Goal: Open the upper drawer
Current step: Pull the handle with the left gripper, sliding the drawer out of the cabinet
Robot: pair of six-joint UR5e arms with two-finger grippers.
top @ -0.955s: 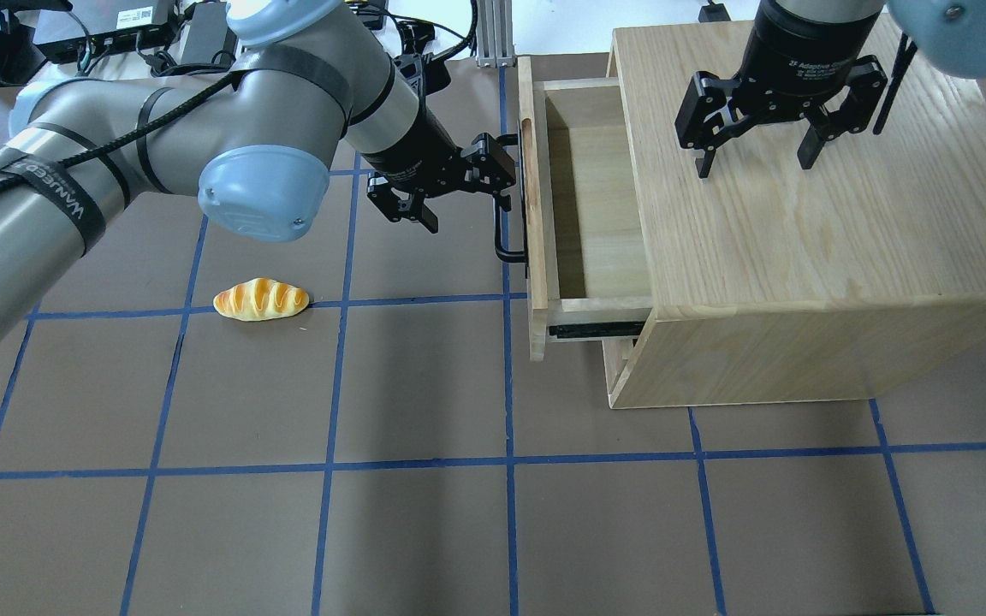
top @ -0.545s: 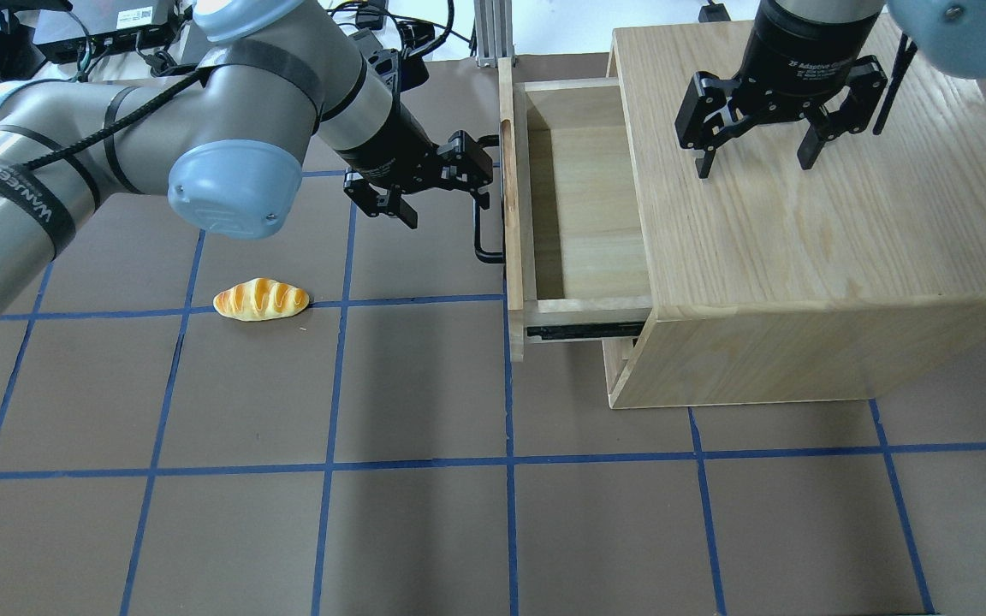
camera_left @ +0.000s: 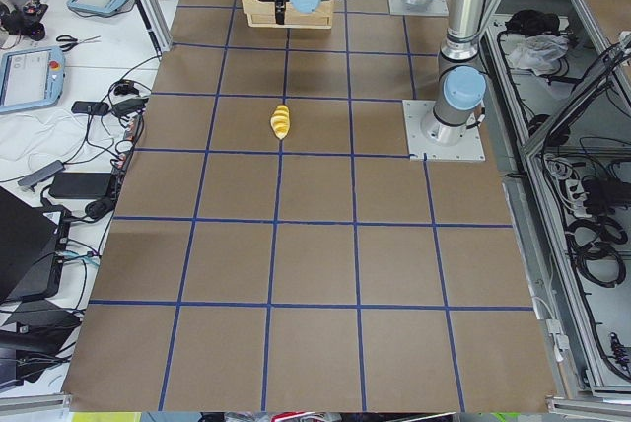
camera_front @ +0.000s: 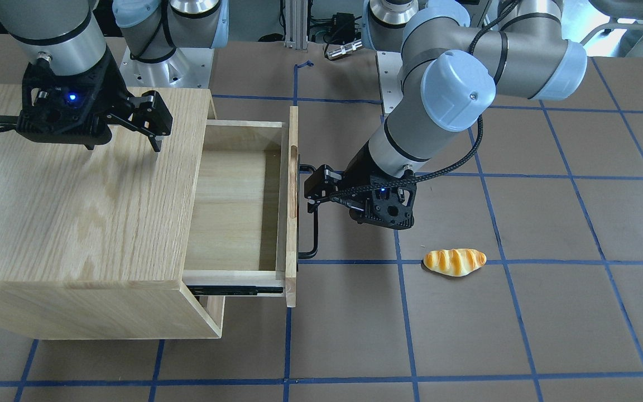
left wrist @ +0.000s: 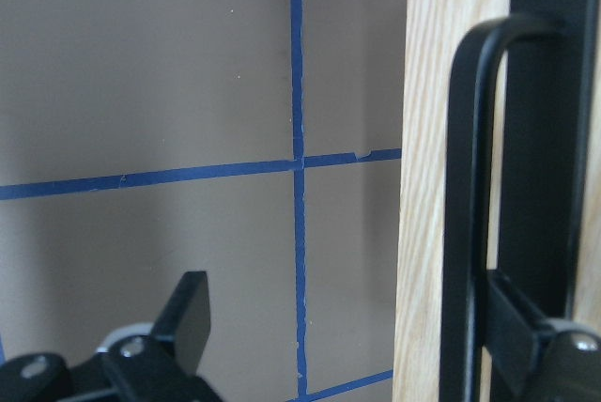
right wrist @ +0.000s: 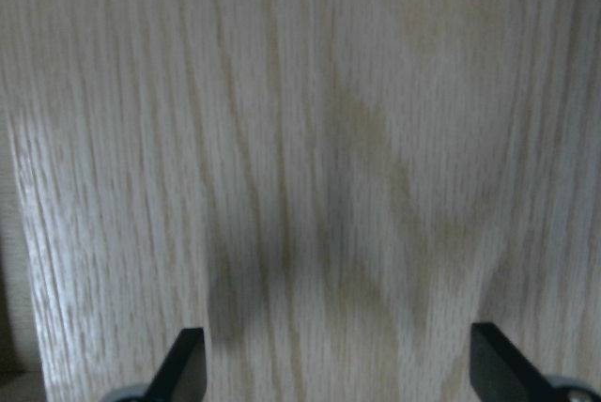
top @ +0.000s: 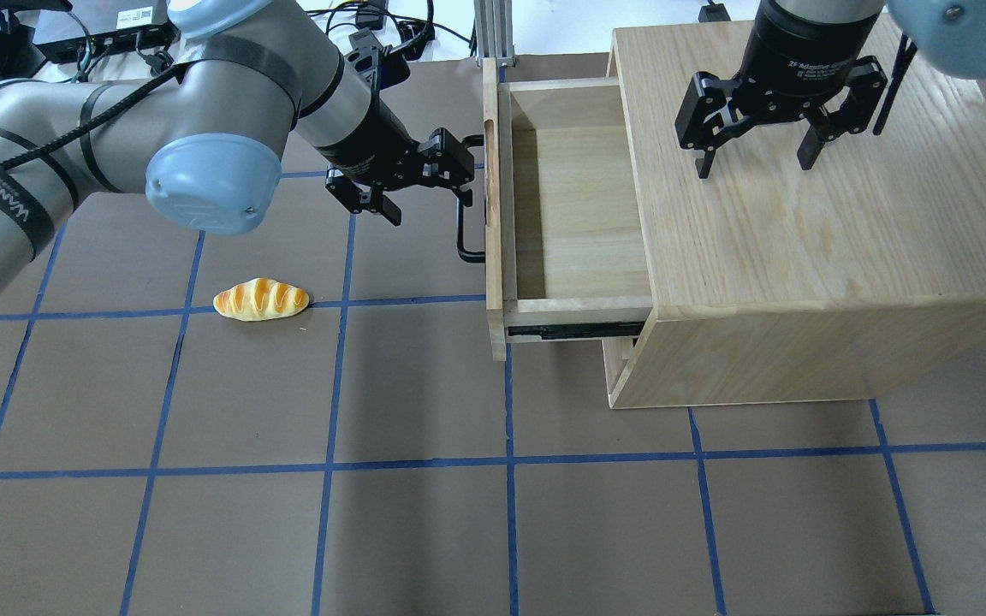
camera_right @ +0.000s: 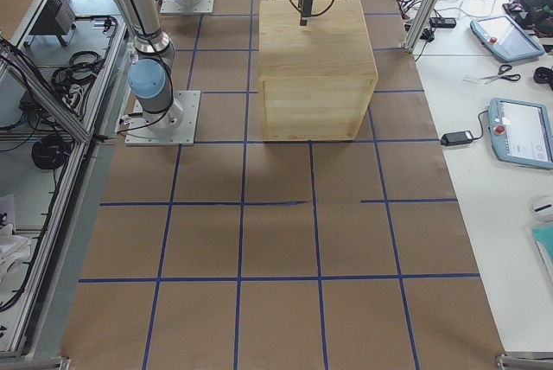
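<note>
The upper drawer (top: 574, 205) is pulled well out of the oak cabinet (top: 801, 257) and its inside is bare. In the front view the drawer (camera_front: 232, 206) shows its black bar handle (camera_front: 313, 234). My left gripper (top: 424, 184) is open, with the handle (top: 464, 231) between its fingers, close against the finger on the drawer side. The left wrist view shows the handle (left wrist: 465, 233) next to that finger (left wrist: 526, 327). My right gripper (top: 754, 162) is open and empty just above the cabinet top (right wrist: 329, 139).
A toy bread roll (top: 262, 299) lies on the brown table, left of the drawer; it also shows in the front view (camera_front: 454, 261). A lower drawer front (top: 617, 364) is shut under the open one. Cables and boxes (top: 108, 34) sit past the table's far edge.
My left gripper has moved to the view's left with the handle, and the upper drawer has slid further out of the cabinet. The right gripper has not moved.
</note>
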